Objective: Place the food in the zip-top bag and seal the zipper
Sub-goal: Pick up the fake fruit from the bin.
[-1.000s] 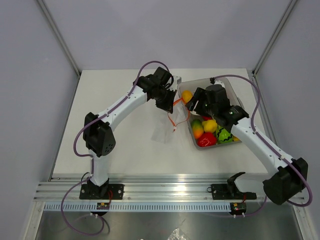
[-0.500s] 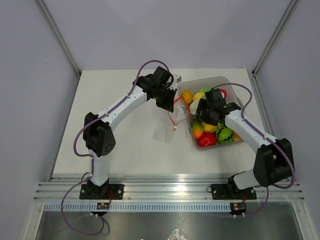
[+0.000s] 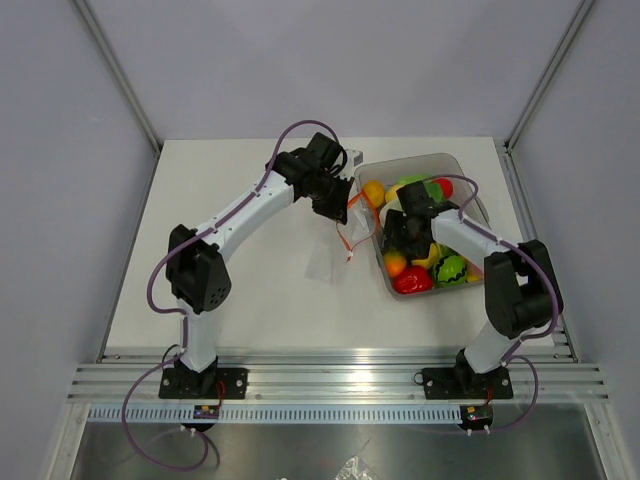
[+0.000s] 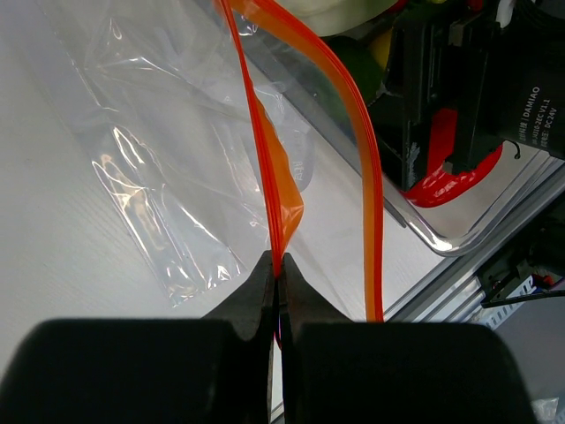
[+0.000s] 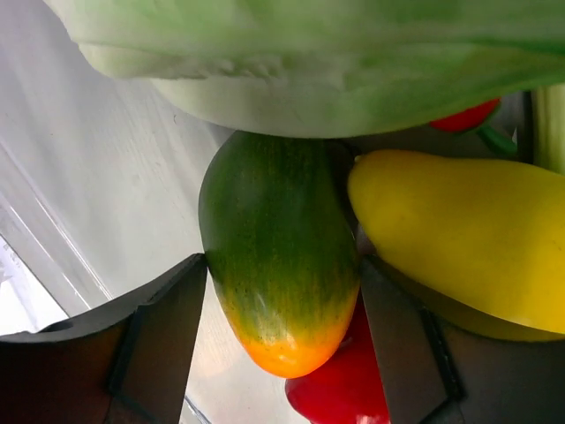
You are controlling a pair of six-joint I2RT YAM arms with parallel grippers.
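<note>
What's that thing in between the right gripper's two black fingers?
A glossy green toy fruit with an orange tip, seen in the right wrist view. The right gripper straddles it; whether it is squeezing yet, I cannot tell.

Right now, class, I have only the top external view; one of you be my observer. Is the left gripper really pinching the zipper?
Observer: Yes. The left wrist view shows the left gripper shut on one strip of the zipper; the other strip stands apart.
Operator: And the right gripper?
Observer: The right wrist view shows its fingers flanking a green fruit with an orange tip; whether they squeeze it, I cannot tell.
</note>
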